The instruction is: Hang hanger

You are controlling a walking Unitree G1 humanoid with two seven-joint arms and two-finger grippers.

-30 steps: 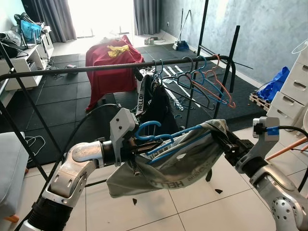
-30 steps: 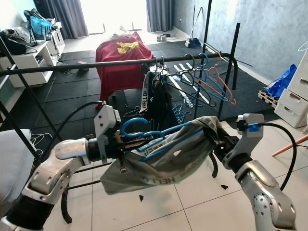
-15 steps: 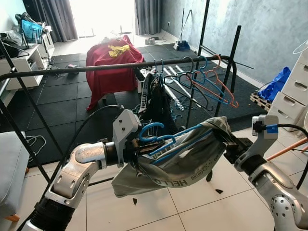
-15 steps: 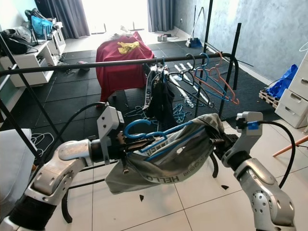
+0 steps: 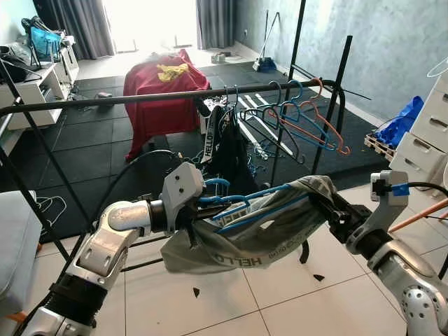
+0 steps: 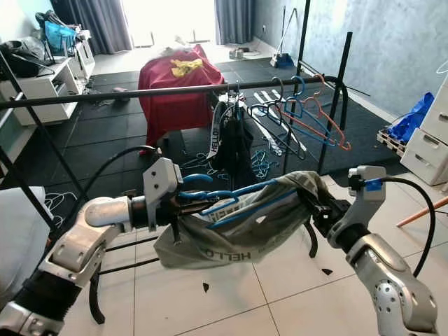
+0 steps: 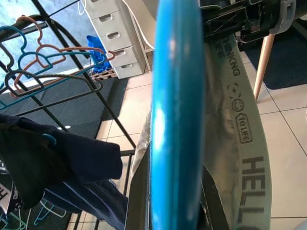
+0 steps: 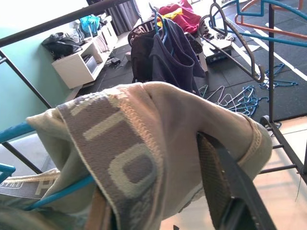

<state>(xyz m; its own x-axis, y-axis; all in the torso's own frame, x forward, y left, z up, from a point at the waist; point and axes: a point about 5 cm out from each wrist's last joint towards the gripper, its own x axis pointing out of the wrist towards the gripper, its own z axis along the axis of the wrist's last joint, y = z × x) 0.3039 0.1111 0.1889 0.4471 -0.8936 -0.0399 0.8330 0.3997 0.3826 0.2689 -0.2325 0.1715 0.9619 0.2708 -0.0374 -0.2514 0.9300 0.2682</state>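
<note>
Both tools grip the blue hanger [image 5: 241, 201]; rail [image 5: 168, 96] above.

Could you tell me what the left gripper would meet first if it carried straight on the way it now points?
Probably the right gripper: the left gripper points along the blue hanger and grey garment it holds, towards that end. Depth is uncertain.

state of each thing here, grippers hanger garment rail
left gripper: shut on blue hanger
right gripper: shut on garment
blue hanger: off the rail, nearly level, garment on it
garment: draped on blue hanger
rail: holds a dark garment and empty hangers
</note>
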